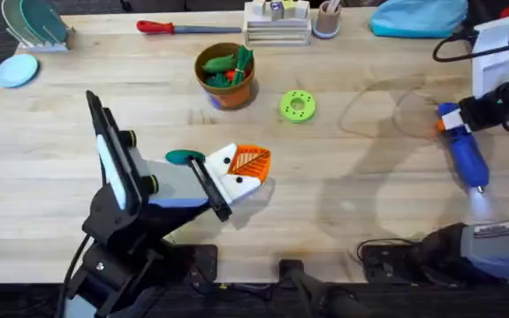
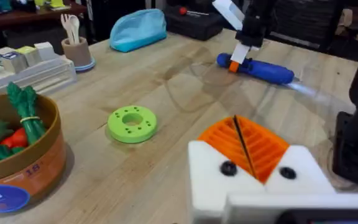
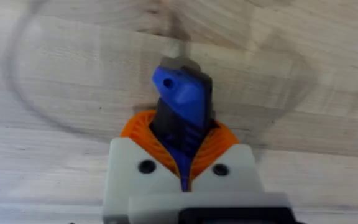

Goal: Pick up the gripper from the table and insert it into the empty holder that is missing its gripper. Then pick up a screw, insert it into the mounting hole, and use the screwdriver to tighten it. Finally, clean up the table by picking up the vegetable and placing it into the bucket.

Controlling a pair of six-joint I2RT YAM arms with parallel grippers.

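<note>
Left gripper [image 1: 247, 170] pads pressed together, nothing between; right gripper [image 3: 182, 163] grasping screwdriver [image 1: 465, 155]. Step: picking up screwdriver. Next: carry tip to mounting hole.

Lay far right on the wooden table [image 1: 343, 203]: chunky blue powered screwdriver [image 1: 467, 159]. Stood behind centre: round orange-brown bucket [image 1: 226, 87], lime-green holed disc [image 1: 298, 106] just right of it. Lay behind both: red-handled tool [image 1: 170, 27].

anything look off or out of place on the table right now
Mostly tidy. The vegetable, a flat teal oval, lies loose on the table beside the left gripper, while the other toy vegetables sit in the bucket. The screwdriver lies flat, its rear end clamped by the right gripper.
</note>
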